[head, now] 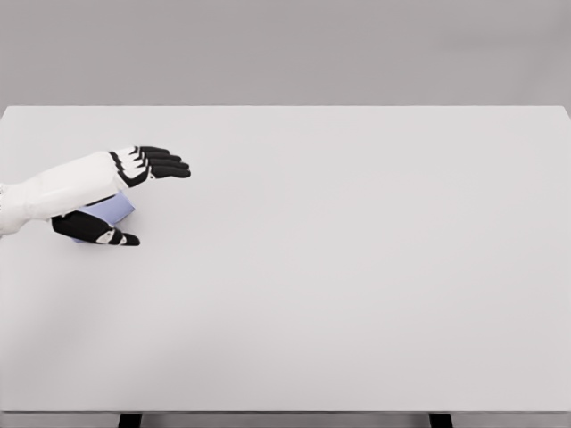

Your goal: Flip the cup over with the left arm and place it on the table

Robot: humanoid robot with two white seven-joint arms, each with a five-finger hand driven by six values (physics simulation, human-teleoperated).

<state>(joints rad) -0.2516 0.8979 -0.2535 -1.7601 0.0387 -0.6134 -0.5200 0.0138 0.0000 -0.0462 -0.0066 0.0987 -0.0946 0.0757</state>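
Note:
A pale lavender cup (112,212) lies on the white table (357,267) at the far left, mostly hidden under my left hand (143,192). The hand reaches in from the left edge with its black fingers (165,163) stretched out straight above the cup and the thumb (114,237) below it, in front. The cup sits between thumb and palm; the fingers are spread, not closed on it. Which way the cup's mouth faces is hidden. The right arm does not show.
The table's far edge (285,106) runs across the top against a grey wall, and its near edge (285,411) runs along the bottom, with two dark table legs below it.

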